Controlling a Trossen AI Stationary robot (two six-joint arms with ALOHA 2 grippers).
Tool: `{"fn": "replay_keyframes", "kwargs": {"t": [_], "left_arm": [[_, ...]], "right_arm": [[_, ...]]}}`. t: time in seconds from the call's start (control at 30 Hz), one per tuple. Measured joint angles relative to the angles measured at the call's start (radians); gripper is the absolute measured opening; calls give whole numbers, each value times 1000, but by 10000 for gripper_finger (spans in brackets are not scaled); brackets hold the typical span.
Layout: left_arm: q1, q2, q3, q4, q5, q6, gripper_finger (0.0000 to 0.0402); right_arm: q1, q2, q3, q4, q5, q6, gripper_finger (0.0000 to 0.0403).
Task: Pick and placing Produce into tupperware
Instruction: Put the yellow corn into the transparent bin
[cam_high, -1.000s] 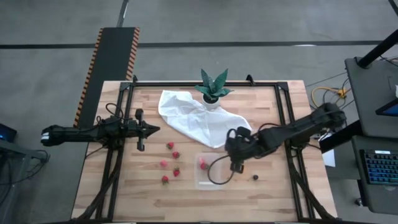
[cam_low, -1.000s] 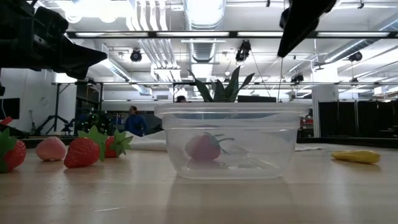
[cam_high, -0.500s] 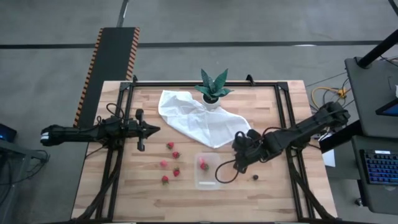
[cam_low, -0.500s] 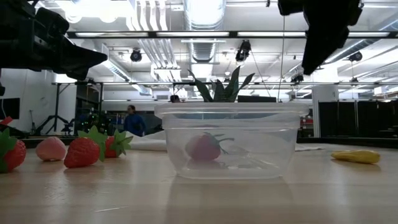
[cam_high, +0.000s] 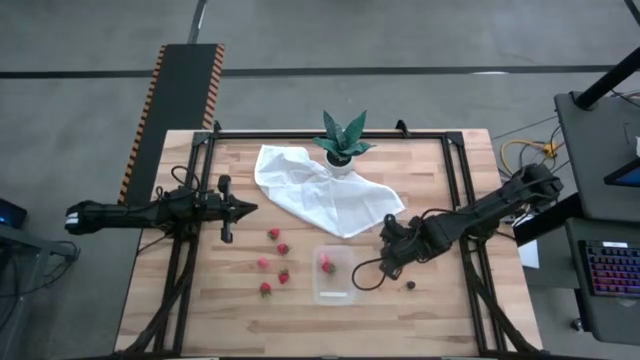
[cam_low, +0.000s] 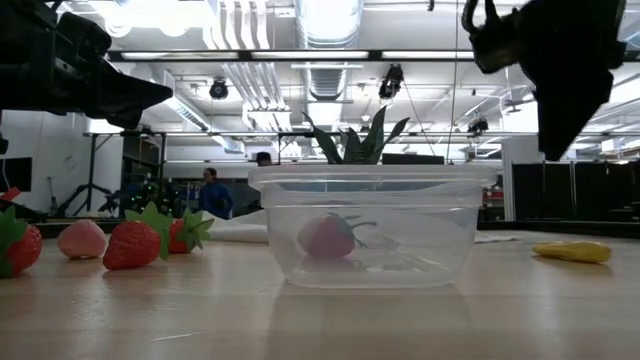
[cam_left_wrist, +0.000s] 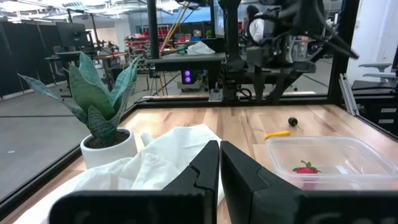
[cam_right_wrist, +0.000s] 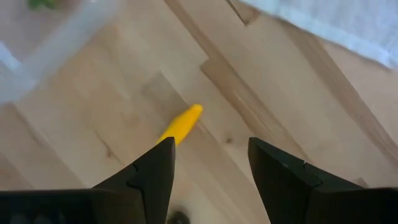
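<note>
While parked over the counter's (cam_high: 200, 310) left side, left gripper (cam_high: 248, 209) idle with fingers together; loose strawberries (cam_high: 278, 248) beside the tupperware (cam_high: 338, 290), one strawberry (cam_high: 326, 265) inside; right gripper (cam_right_wrist: 208, 162) spread above the yellow sliver (cam_right_wrist: 180, 124): best lowered straight, straddling it crosswise; sliver plain only from wrist and low views.

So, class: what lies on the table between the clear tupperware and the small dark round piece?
The yellow sliver lies between them, beside the tupperware and short of the dark round piece; the right wrist view shows it best. The right gripper hangs open over it.
</note>
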Motion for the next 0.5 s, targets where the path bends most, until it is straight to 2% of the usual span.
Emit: {"fn": "replay_keyframes", "kwargs": {"t": [0.5], "left_arm": [[0, 0, 0, 0, 0, 0, 0]], "right_arm": [[0, 1, -38, 4, -3, 88, 196]]}}
